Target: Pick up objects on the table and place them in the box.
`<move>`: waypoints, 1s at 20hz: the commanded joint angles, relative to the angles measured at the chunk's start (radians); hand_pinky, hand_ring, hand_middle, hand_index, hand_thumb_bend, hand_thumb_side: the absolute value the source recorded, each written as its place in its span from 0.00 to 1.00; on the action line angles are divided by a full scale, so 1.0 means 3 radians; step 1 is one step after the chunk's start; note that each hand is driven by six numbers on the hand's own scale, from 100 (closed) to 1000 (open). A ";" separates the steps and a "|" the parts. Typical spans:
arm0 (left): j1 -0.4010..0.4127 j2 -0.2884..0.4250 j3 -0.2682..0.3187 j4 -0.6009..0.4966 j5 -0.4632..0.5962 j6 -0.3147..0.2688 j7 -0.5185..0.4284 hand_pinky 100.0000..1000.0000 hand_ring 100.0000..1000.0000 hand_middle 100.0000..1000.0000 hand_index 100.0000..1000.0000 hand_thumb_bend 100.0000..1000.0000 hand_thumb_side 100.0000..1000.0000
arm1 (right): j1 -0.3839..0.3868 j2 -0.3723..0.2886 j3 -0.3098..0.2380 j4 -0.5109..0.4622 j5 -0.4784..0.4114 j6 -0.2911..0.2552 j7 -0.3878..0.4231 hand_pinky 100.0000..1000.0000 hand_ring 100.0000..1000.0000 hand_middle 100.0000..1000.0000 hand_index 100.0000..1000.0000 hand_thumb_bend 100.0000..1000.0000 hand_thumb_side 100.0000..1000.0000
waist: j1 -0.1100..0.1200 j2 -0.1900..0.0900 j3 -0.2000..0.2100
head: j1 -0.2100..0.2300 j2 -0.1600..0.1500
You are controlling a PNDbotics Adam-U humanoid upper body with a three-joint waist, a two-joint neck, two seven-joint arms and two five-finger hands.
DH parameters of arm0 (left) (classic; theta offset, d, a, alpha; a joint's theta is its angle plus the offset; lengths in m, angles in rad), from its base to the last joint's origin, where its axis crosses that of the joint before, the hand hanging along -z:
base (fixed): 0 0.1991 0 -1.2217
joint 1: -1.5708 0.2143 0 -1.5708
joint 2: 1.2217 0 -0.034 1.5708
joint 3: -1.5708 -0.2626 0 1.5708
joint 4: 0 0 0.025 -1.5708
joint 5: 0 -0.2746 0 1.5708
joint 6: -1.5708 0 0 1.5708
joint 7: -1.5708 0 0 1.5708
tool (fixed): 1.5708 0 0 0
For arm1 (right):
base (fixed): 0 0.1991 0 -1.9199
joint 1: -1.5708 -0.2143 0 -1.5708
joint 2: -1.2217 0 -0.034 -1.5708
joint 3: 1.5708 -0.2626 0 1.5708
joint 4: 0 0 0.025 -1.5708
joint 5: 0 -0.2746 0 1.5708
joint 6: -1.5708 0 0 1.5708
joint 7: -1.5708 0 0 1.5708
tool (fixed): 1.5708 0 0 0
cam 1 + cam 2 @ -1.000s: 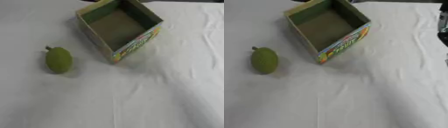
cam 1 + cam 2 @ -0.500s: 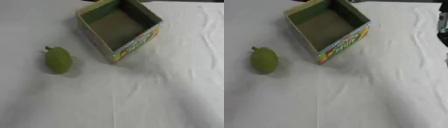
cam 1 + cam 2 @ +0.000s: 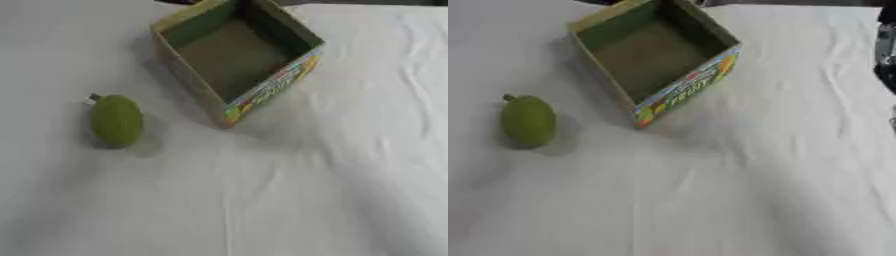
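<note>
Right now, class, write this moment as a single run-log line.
box: open, nothing inside | green fruit: on white cloth, left of box, apart from it | hands: right partly seen at right edge, left not seen | placing: not yet done

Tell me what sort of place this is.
Probably a test or demo table, not a home. A white cloth covers the whole surface, and on it there are only an open, empty box with colourful print and a green fruit beside it. No hand shows clearly.
</note>
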State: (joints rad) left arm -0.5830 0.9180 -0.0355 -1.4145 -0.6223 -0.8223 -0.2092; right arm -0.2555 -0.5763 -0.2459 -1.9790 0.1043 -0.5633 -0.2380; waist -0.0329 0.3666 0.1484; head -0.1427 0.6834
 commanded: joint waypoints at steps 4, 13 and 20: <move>-0.0290 -0.0186 -0.0154 -0.0007 0.0133 0.0153 -0.0283 0.95 0.88 0.88 0.94 0.09 0.30 | -0.0042 -0.0124 -0.0018 -0.0070 -0.0045 -0.0012 0.0013 0.85 0.74 0.69 0.81 0.00 0.41 | 0.0013 -0.0097 0.0008 | 0.0025 -0.0029; -0.0622 -0.0501 -0.0452 0.0142 0.0179 0.0291 -0.0561 0.94 0.88 0.87 0.94 0.06 0.37 | -0.0034 -0.0162 -0.0018 -0.0070 -0.0046 -0.0017 0.0007 0.85 0.74 0.69 0.81 0.00 0.42 | 0.0038 -0.0135 0.0027 | 0.0076 -0.0006; -0.0763 -0.0667 -0.0522 0.0219 0.0226 0.0325 -0.0809 0.95 0.88 0.87 0.93 0.06 0.50 | -0.0031 -0.0157 -0.0019 -0.0070 -0.0048 -0.0015 0.0001 0.85 0.73 0.69 0.80 0.00 0.42 | 0.0043 -0.0144 0.0025 | 0.0090 0.0002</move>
State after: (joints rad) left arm -0.7917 0.7048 -0.1957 -1.3443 -0.5634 -0.6980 -0.4097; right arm -0.2585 -0.5933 -0.2455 -1.9790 0.0944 -0.5655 -0.2363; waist -0.0234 0.3503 0.1558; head -0.1186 0.6847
